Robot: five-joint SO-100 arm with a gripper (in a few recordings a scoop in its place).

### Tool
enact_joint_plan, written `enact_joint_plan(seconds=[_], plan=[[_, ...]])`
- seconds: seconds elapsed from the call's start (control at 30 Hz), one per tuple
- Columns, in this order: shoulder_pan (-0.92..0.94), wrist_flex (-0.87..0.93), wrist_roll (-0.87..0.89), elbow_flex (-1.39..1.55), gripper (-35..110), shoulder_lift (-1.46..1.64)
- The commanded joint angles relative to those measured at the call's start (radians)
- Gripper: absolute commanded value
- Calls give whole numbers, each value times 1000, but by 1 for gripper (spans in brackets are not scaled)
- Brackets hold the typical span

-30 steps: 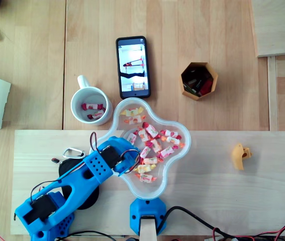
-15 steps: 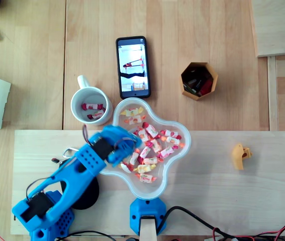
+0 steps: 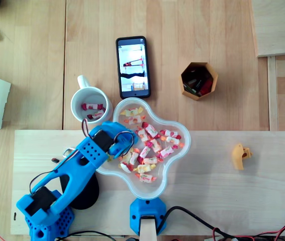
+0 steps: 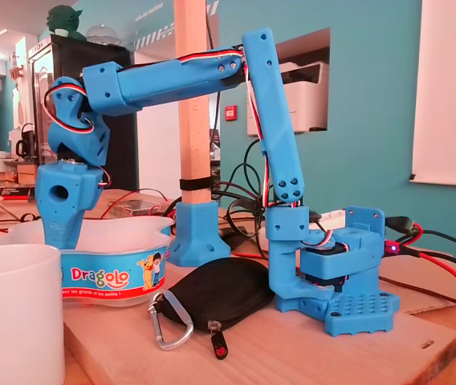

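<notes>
Inside the bowl (image 3: 186, 141), candies (image 3: 151, 146) lie beside the jaws, whose gap is hidden.

The overhead view looks straight down on the pale wooden table (image 3: 207, 30) from well above. The fixed view sits low and close behind the white ceramic mug (image 4: 15, 313), facing the overhead picture's lower edge. Both show the mug, the clear lobed plastic bowl (image 3: 186, 138) and the blue printed arm (image 4: 276, 144).

The blue plastic gripper (image 3: 124, 149) looks matt and faintly ribbed. The clover-shaped translucent white plastic bowl (image 3: 168, 170) is smooth, and its red and yellow wrapped sweets (image 3: 152, 145) are glossy. The round white ceramic mug (image 4: 11, 305) shines, the pale wooden board surface (image 3: 223, 191) is smooth and matt, and the black cloth pouch (image 4: 212, 293) carries a polished metal carabiner (image 4: 168, 321).
</notes>
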Motion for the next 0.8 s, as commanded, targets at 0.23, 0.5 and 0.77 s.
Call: enact_joint_plan(seconds=[0.23,0.5,0.77], plan=[[89,9,12,-12,24,12],[89,9,-12,-15,24,-28],[87,9,-12,-14,24,-32]])
